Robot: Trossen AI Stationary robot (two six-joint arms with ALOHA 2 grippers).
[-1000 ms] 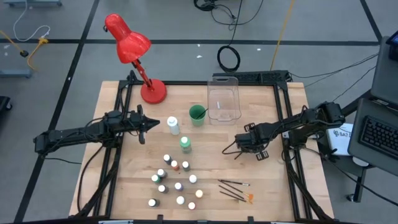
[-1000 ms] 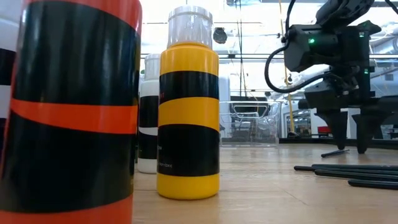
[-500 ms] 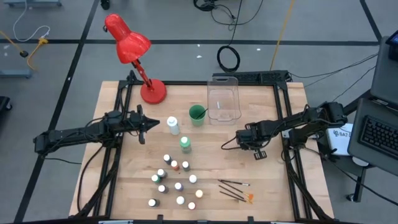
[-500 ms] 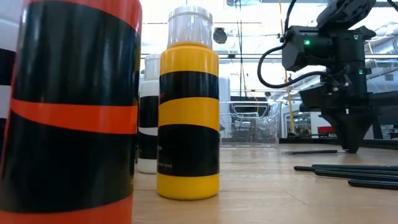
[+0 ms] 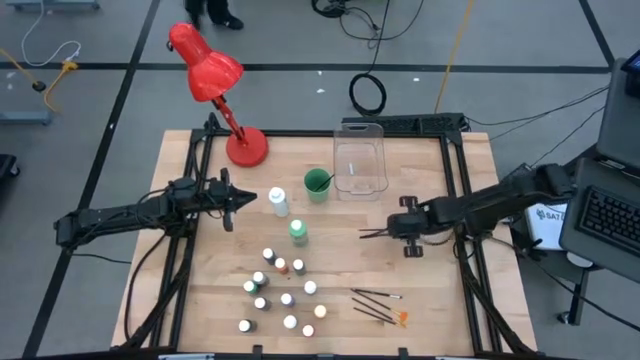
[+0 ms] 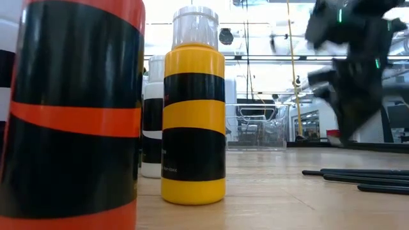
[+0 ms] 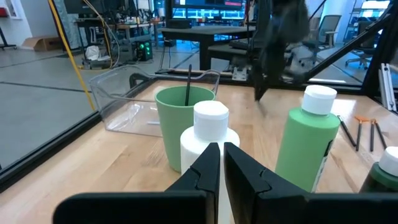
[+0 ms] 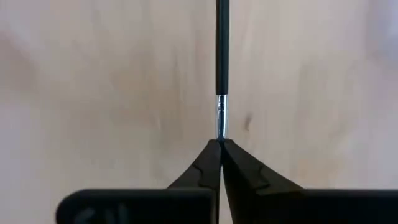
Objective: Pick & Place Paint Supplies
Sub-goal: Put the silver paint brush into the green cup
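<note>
1. Fingers of right gripper pinched on brush, right wrist view.
2. High view: brush right of green cup.
3. Left gripper closed, empty, left of white bottle.

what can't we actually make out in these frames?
- Right pincer, low view: smeared by motion; no brush visible in it there.
- Brush, right wrist view: cut off by the picture's edge; bristle end pinched out of sight between the fingers.
- Small paint bottles, high view: too small to read colours.
</note>
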